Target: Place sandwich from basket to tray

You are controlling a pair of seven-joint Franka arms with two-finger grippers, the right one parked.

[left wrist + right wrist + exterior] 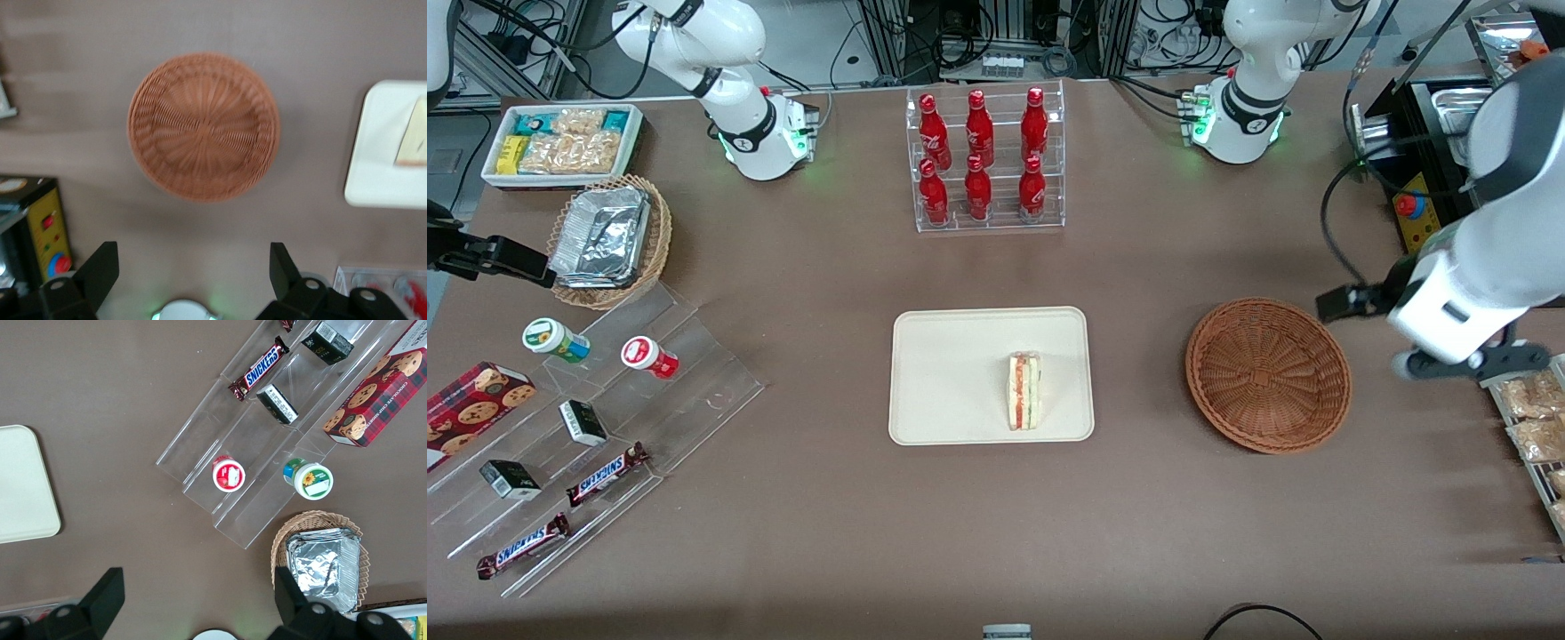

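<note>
Sandwich (1024,391) stands on edge on tray (991,374), twd the tray's 4 o'clock part, filling stripes showing. Basket (1268,374) sits at tray's 3 o'clock, apart from it, nothing in it. Gripper (1343,302) hangs just off basket's 1 o'clock rim. Bottle rack (985,156) at tray's 12 o'clock.

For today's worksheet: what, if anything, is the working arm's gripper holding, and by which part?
Nothing. The gripper is open above the table beside the empty basket; the sandwich lies on the tray.
</note>
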